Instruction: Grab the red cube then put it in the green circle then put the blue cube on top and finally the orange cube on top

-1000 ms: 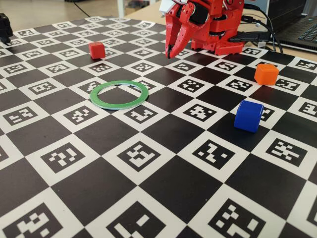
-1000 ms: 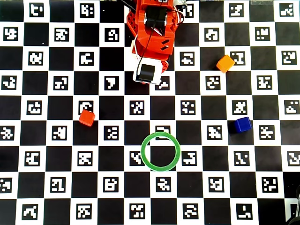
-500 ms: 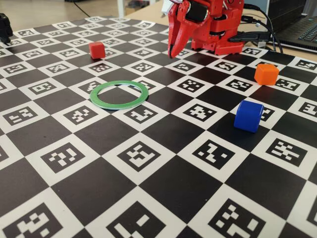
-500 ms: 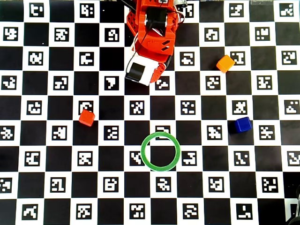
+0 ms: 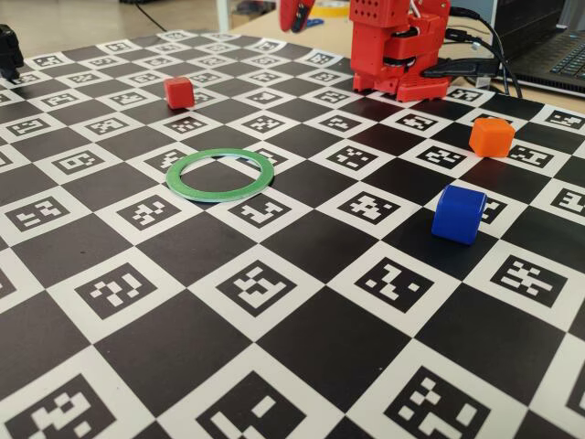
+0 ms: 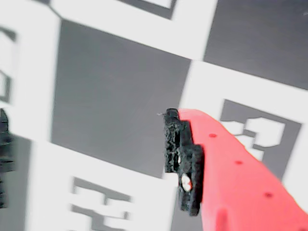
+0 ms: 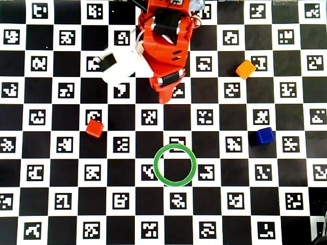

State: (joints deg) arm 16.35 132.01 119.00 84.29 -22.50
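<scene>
Red cube (image 7: pixel 94 128) sat untouched | gripper (image 7: pixel 164 97) had lifted, swung out | jaws parted, empty | ring (image 7: pixel 175 165) vacant; approach only starting

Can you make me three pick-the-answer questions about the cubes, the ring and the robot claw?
1. In the overhead view, on which side of the green ring is the red cube?
A. left
B. right
C. inside it

2. How many cubes are on the checkered board?
A. two
B. three
C. four

3. What is inside the green ring?
A. the blue cube
B. the orange cube
C. nothing, just board

Answers:
1. A, the red cube sits left of and a little above the ring.
2. B, there is a red one, a blue cube and an orange cube.
3. C, all three cubes lie apart from the ring, and the claw holds none.
</scene>
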